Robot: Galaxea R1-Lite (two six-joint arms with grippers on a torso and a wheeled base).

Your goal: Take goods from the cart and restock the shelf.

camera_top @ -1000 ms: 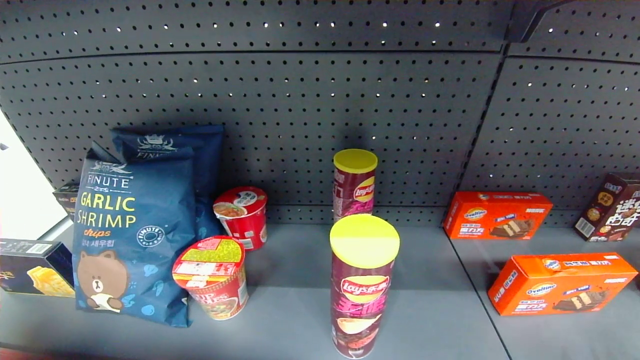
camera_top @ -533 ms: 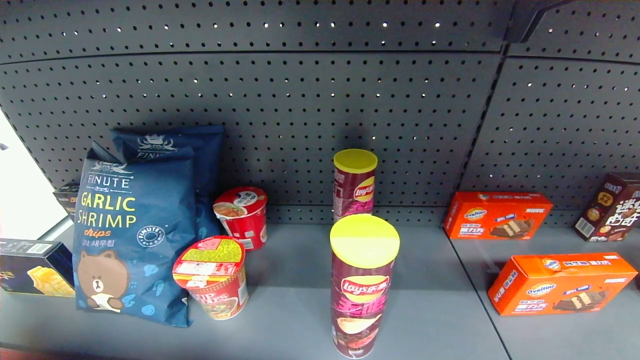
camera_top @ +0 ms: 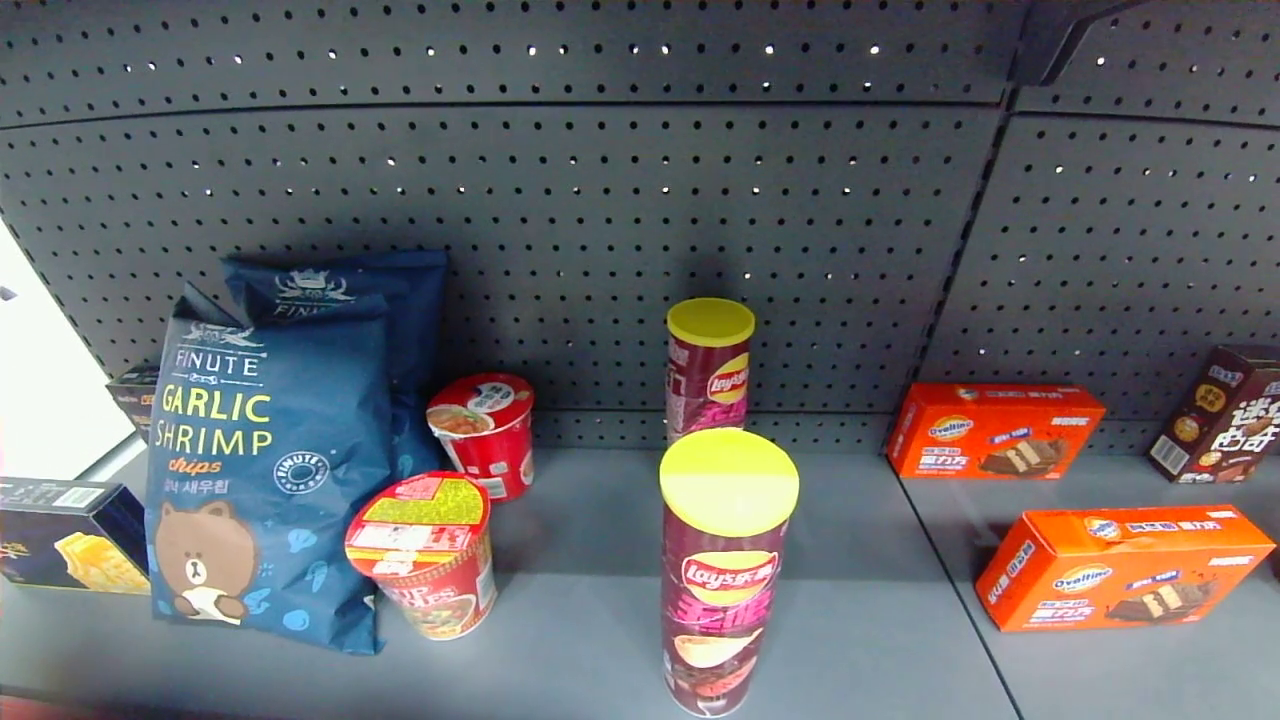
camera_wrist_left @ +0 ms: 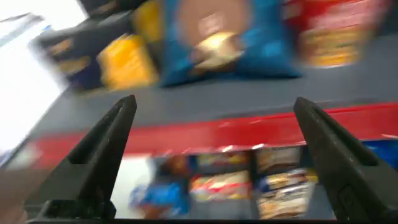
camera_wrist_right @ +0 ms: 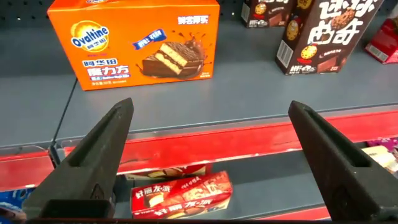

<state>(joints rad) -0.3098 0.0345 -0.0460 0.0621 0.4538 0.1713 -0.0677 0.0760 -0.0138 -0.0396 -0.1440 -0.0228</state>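
Goods on the shelf [camera_top: 860, 610] tell you what you will be handling. At lower centre of the head frame stands the front chip can [camera_top: 728, 570], with the rear chip can [camera_top: 710, 370] behind it against the pegboard back [camera_top: 600, 200]; both are upright. I judge these to be light, stiff tubes with a slick wrap. Take one across the middle of the body, not by the yellow lid, which could pop off.

At left the blue chip bag [camera_top: 265, 480] leans with a second behind it. It looks soft, air-filled and easy to crush, so pinch the top seam or press the flanks only lightly. Just beside it, the front noodle cup [camera_top: 425, 555] and the rear noodle cup [camera_top: 485, 430] look light, thin-walled and tapered. Grip high, under the rim, where a cup cannot slide through.

At right the near orange box [camera_top: 1120, 565] and the far orange box [camera_top: 990, 430] lie flat. They look like stiff board, probably a little heavier, and best clamped across the narrow sides.

Your left gripper [camera_wrist_left: 214, 102] has its fingers spread wide with nothing between them, facing the blue bag from in front of the shelf. Your right gripper [camera_wrist_right: 209, 104] is likewise spread and empty, facing an orange box, with the red shelf edge [camera_wrist_right: 205, 146] just beyond its tips.

Bare shelf between the cans and the orange boxes, right of centre, looks the easiest spot to set something down.
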